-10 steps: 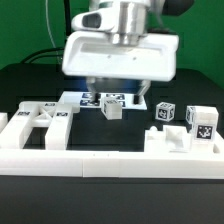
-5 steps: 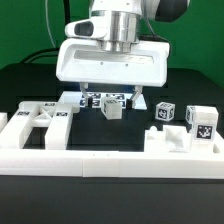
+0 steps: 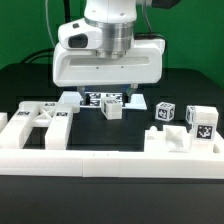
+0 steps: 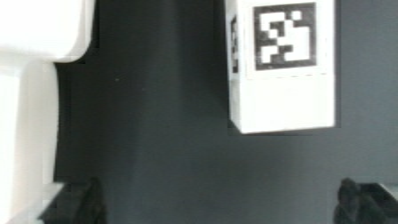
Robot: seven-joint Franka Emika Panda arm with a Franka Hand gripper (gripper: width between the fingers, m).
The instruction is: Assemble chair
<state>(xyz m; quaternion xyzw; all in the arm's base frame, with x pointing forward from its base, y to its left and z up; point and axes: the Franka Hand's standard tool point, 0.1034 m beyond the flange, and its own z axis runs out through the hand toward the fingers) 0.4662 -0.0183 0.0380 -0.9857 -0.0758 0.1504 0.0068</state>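
My gripper [image 3: 105, 97] hangs open over the back middle of the table, its wide white body above it, with nothing between the fingers. A small white chair block [image 3: 112, 110] sits just in front of it. Flat white chair panels [image 3: 35, 120] with tags lie at the exterior view's left. Three tagged blocks [image 3: 163, 112] [image 3: 202, 122] and a notched piece [image 3: 170, 140] stand at its right. In the wrist view a white tagged bar [image 4: 281, 65] lies on the black mat ahead of the gripper [image 4: 221, 205]. A rounded white piece [image 4: 36, 60] lies to one side, and the dark fingertips [image 4: 71, 200] stand far apart.
The marker board [image 3: 140, 100] lies flat behind the small block, partly hidden by my gripper. A long plain white rail [image 3: 100, 160] runs along the front of the table. The black mat [image 3: 120, 130] shows between the pieces.
The gripper has shifted toward the exterior view's left and dropped a little. Its jaws have stayed open. The chair pieces have not moved.
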